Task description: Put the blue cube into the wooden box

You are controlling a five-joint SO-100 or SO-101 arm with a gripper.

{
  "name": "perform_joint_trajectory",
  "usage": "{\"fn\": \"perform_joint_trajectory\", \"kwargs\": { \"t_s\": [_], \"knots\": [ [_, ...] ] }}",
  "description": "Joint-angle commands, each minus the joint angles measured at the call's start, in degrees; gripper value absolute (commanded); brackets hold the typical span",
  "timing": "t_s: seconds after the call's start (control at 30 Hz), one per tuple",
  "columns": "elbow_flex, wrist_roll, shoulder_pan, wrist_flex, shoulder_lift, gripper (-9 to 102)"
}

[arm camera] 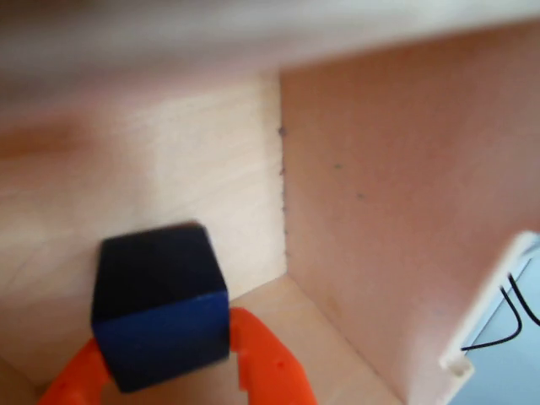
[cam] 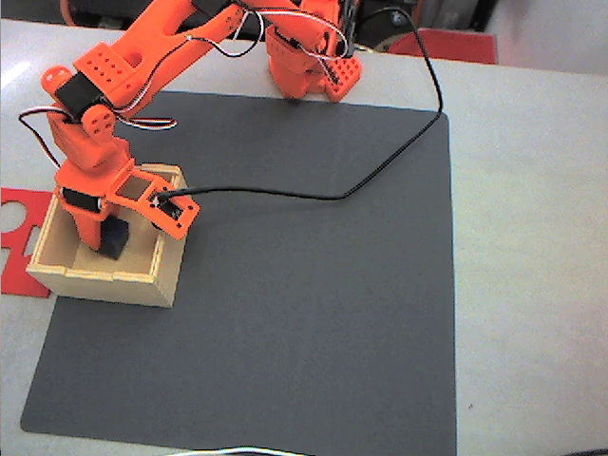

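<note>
The wooden box (cam: pixel 106 281) of pale plywood stands at the left edge of the black mat in the fixed view. My orange gripper (cam: pixel 113 237) reaches down into it from above. The dark blue cube (cam: pixel 116 241) is inside the box, between the fingers. In the wrist view the blue cube (arm camera: pixel 159 304) sits between the two orange fingers (arm camera: pixel 268 364), with my gripper (arm camera: pixel 164 346) opening around it. It is close to a corner of the box, whose inner wall (arm camera: pixel 405 211) rises on the right. Whether the cube touches the box floor cannot be told.
A black mat (cam: pixel 304 304) covers most of the grey table. A flat red cut-out piece (cam: pixel 17 228) lies just left of the box. A black cable (cam: pixel 380 171) runs from the gripper across the mat to the arm's base (cam: pixel 309 66) at the top.
</note>
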Motion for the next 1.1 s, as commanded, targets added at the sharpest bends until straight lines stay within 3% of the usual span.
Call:
{"fn": "perform_joint_trajectory", "kwargs": {
  "t_s": [0.0, 0.6, 0.7, 1.07],
  "knots": [
    [-0.79, -0.26, -0.44, -0.09, 3.25, 17],
    [-1.23, 0.79, -6.42, 2.29, 21.80, 16],
    [-1.23, 2.64, -7.29, 4.22, 30.41, 0],
    [-0.62, 6.77, -11.69, 10.99, 67.06, 0]
  ]
}}
